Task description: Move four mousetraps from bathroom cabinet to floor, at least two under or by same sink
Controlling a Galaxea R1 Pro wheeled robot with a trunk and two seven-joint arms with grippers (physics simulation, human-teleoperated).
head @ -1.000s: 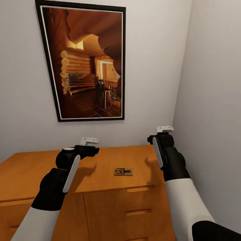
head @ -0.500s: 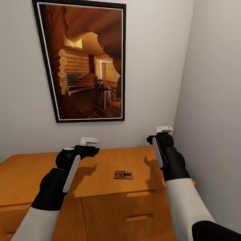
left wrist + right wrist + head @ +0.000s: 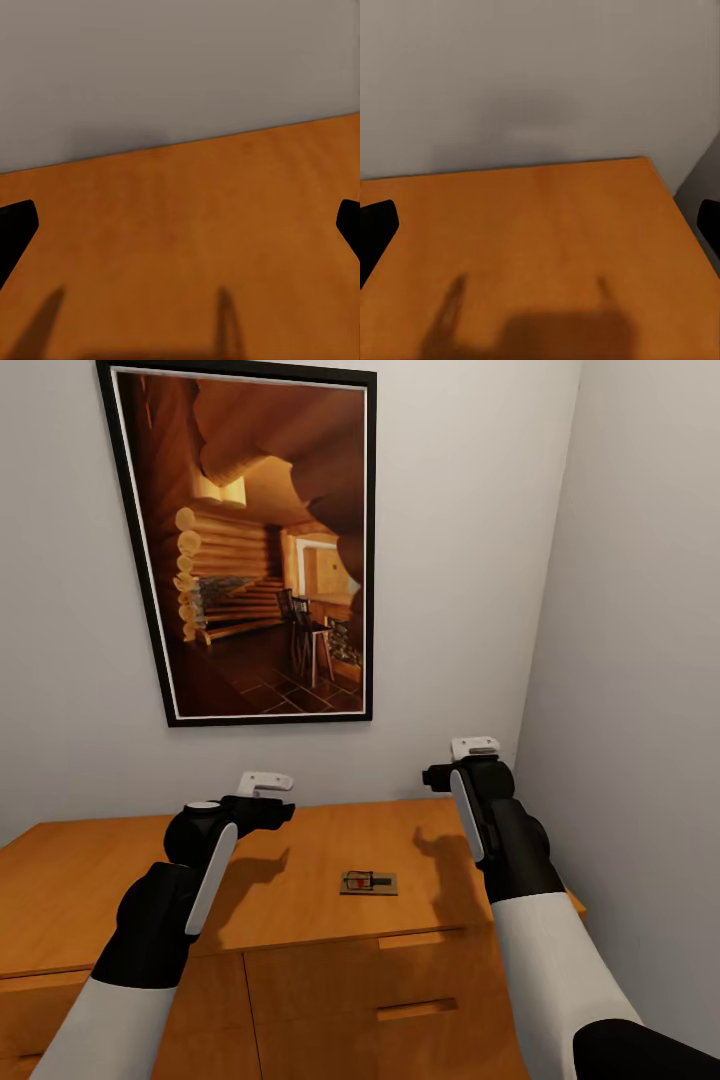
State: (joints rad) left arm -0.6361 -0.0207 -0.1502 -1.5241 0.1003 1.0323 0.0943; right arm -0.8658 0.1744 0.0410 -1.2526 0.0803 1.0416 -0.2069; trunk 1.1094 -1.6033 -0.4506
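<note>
One mousetrap [image 3: 368,882], a small tan board with dark wire and a red mark, lies flat on the top of the orange-brown cabinet [image 3: 90,880], between my two arms. My left gripper [image 3: 272,806] hovers above the cabinet top, left of and beyond the trap. My right gripper [image 3: 448,772] hangs right of and beyond it, near the corner. In both wrist views the fingertips [image 3: 16,223] [image 3: 378,222] stand far apart with nothing between them, over bare cabinet top [image 3: 187,247] [image 3: 525,225]. Other mousetraps, the floor and the sink are out of view.
A large framed picture [image 3: 260,540] of a log interior hangs on the grey wall behind the cabinet. A side wall [image 3: 640,660] closes in just right of my right arm. Drawer fronts with slab pulls [image 3: 415,1010] face me below the top.
The view first shifted a little as the camera moved. My right gripper has since moved slightly left. The left arm and the mousetrap stay put.
</note>
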